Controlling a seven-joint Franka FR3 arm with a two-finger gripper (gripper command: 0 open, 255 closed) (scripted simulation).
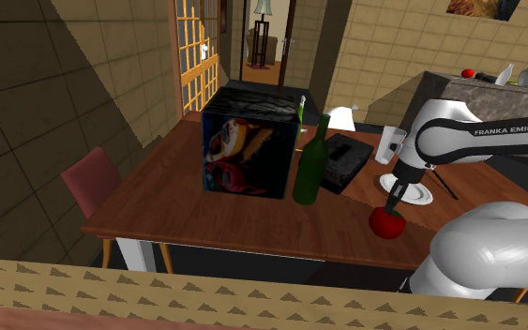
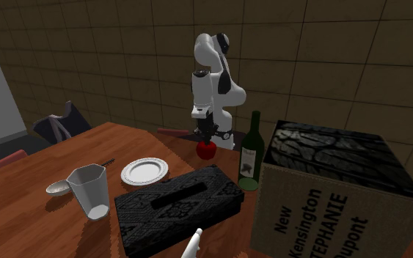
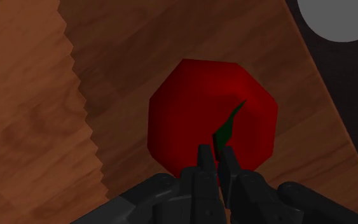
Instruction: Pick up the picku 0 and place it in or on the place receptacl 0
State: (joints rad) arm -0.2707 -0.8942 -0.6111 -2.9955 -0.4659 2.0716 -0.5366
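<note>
By the surface's edge nearest the stand, black fingers, nearly shut, appear to pinch the green stem of the red fruit resting there, the white plate just beyond.

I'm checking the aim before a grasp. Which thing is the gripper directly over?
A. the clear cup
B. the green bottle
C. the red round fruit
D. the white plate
C: the gripper hangs right above the red round fruit on the wooden table. In the wrist view the fruit's green stem lies just ahead of it.
</note>
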